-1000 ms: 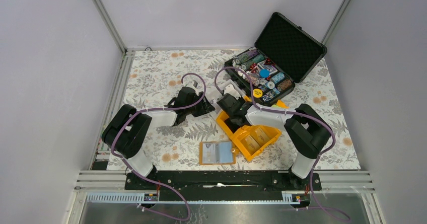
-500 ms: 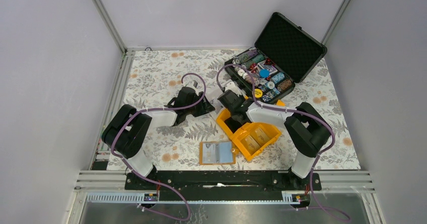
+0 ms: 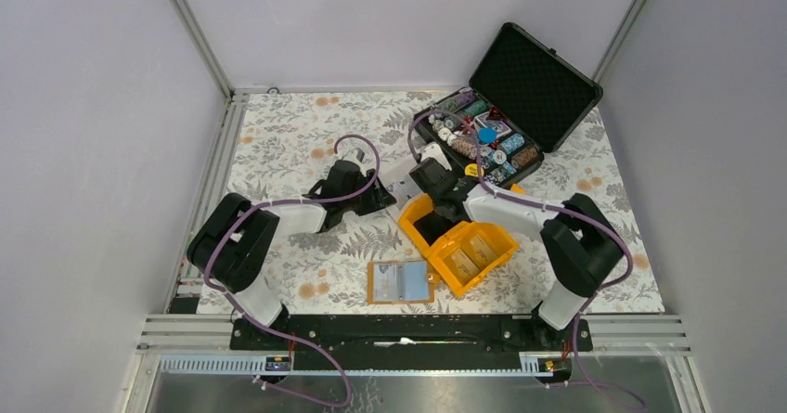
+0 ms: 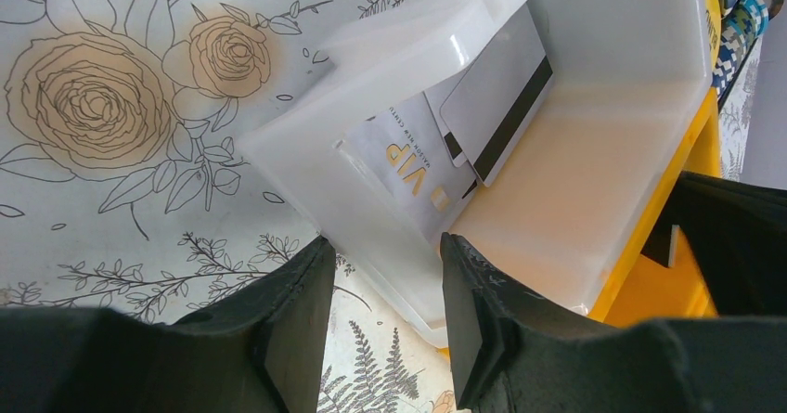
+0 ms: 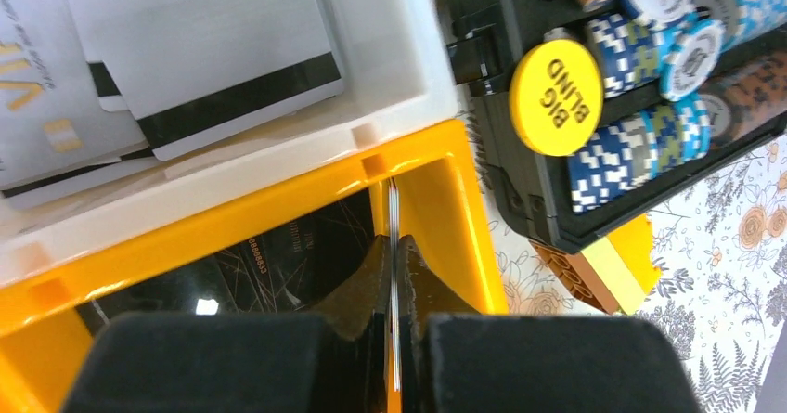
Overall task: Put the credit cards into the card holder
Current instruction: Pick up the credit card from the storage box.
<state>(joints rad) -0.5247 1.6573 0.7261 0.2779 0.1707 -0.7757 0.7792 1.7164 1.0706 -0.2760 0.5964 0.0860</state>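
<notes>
Floral worktop (image 3: 278, 144). Card holder (image 3: 401, 282) lay open by the near edge, long axis left-right, near-left of the right pincer (image 5: 393, 255), which pinched one credit card (image 5: 393, 209) edge-on over the orange bin (image 5: 445, 218). Left pincer (image 4: 385, 283) spread astride the white tray (image 4: 306, 162) wall; more credit cards (image 4: 492, 97) inside. Pocket slots unreadable.

Card holder (image 3: 401, 282) at the table's near edge, just left of the compartment bin (image 3: 411, 227). Tray (image 4: 306, 153) against the bin's far side holds credit cards (image 4: 492, 97). Chip case (image 3: 543, 83) behind, to the right.
</notes>
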